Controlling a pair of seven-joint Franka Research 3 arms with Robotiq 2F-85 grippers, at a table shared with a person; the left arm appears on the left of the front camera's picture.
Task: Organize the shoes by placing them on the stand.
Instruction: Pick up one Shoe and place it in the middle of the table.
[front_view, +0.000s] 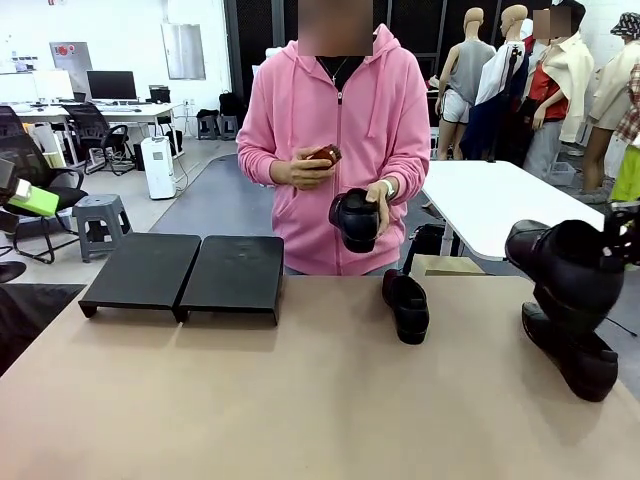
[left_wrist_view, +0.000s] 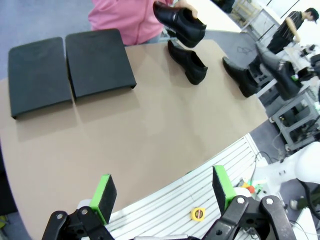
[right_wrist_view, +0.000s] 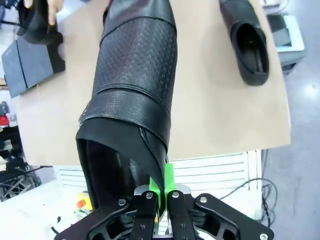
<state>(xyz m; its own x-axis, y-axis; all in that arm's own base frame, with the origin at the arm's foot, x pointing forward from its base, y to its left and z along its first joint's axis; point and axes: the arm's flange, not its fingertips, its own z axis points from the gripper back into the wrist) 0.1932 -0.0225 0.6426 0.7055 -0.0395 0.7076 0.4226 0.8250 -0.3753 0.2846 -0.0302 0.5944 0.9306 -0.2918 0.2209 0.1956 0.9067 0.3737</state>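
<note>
My right gripper (right_wrist_view: 162, 194) is shut on the heel rim of a black glossy shoe (right_wrist_view: 135, 85), which it holds in the air over the table's right end (front_view: 565, 262). A second shoe (front_view: 572, 352) lies on the table just below the held one. A third shoe (front_view: 406, 305) lies near the far edge. The person in a pink hoodie holds a fourth shoe (front_view: 355, 220) in one hand. The stand (front_view: 180, 272), two matte-black platforms side by side, sits bare at the far left. My left gripper (left_wrist_view: 162, 192) hangs open and empty, high over the table's near edge.
The person's other hand holds a small brown object (front_view: 325, 155). The tan tabletop (front_view: 300, 400) is bare across its middle and front. A white table (front_view: 500, 200) stands behind on the right. A roll of yellow tape (left_wrist_view: 198, 214) lies on the slatted white surface below my left gripper.
</note>
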